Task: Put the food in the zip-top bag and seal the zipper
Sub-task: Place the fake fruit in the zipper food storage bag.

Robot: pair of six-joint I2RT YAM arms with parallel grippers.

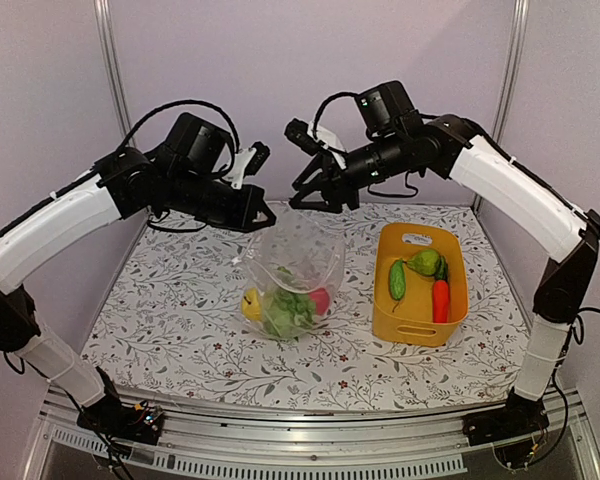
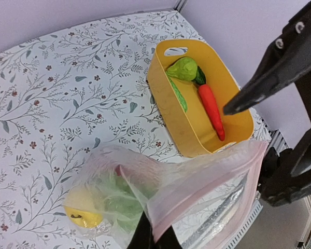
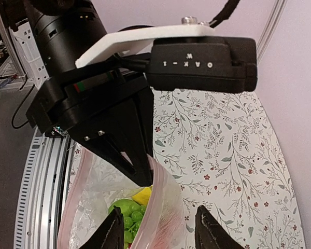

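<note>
While the bag [image 1: 292, 262] is standing mouth-up near the middle of the table [image 1: 180, 320], bare cloth is lying wide to its left and front. Room is narrower to its right, where the basket [image 1: 455, 290] is sitting near it but apart. The walls [image 1: 430, 60] are closing off the back and sides. The zipper [image 3: 71, 202] is gaping, unsealed.

My left arm is reaching in from the left with its forearm roughly level. My left claw [image 1: 263, 217] is pressed together on the bag's left rim, holding it up. My right arm is arching over from the right. My right claw [image 1: 318, 203] is hovering spread just above the mouth. The far rim is passing between its fingers [image 3: 114, 234]; I cannot tell whether they are touching it.

A yellow piece [image 1: 250, 303], grapes [image 1: 285, 312] and a red piece [image 1: 321, 299] are lying at the bag's bottom. The cucumber [image 1: 397, 280], pear [image 1: 427, 262] and carrot [image 1: 440, 300] are lying in the basket. Both claws are crowding the mouth, with the left one's tips directly ahead of the right one.
</note>
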